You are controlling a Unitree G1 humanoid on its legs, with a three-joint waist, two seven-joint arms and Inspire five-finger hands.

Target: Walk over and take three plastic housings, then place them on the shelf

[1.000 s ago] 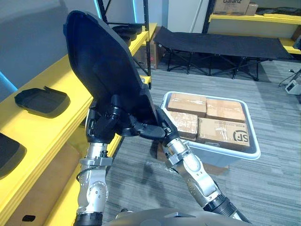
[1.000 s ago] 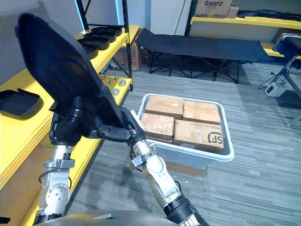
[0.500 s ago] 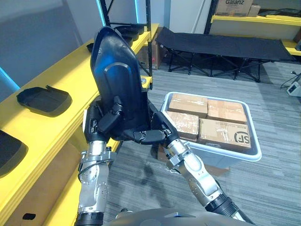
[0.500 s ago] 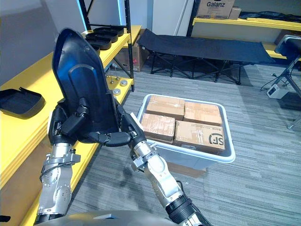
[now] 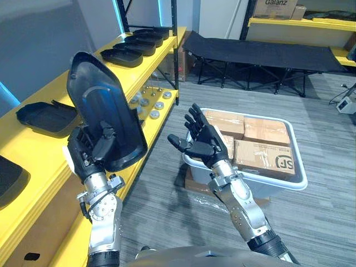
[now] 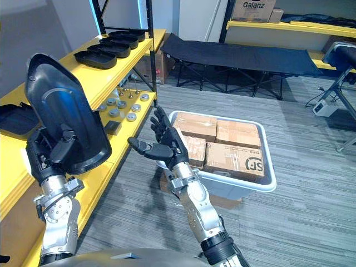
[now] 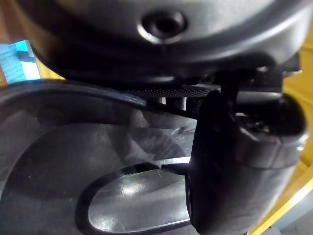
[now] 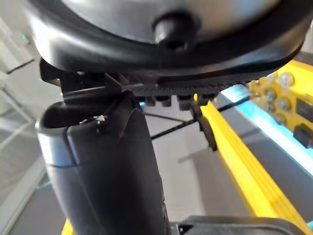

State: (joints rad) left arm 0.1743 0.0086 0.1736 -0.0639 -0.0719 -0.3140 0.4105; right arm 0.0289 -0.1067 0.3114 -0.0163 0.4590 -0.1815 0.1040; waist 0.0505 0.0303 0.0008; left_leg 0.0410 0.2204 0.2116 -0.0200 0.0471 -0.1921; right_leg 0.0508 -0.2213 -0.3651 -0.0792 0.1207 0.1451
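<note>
Left hand point(image 5: 88, 153) clasps the black housing point(image 5: 103, 111) upright by the yellow shelf point(image 5: 44, 146), fingers partly hidden behind it. Right hand point(image 5: 204, 146) is spread wide and empty beside the bin point(image 5: 289, 184).

- Cardboard carton point(image 6: 253, 10) on the far yellow shelf point(image 6: 295, 25): one dark printed word across its front face (a maker's name, so not copied here).
- Brown box point(image 5: 266, 157), nearest on the right in the white bin point(image 5: 303, 182): a black printed logo at its near corner, upright to me.
- Plastic housing point(image 5: 103, 108) gripped in my left hand point(image 5: 88, 156): glossy black face, no lettering I can make out.
</note>
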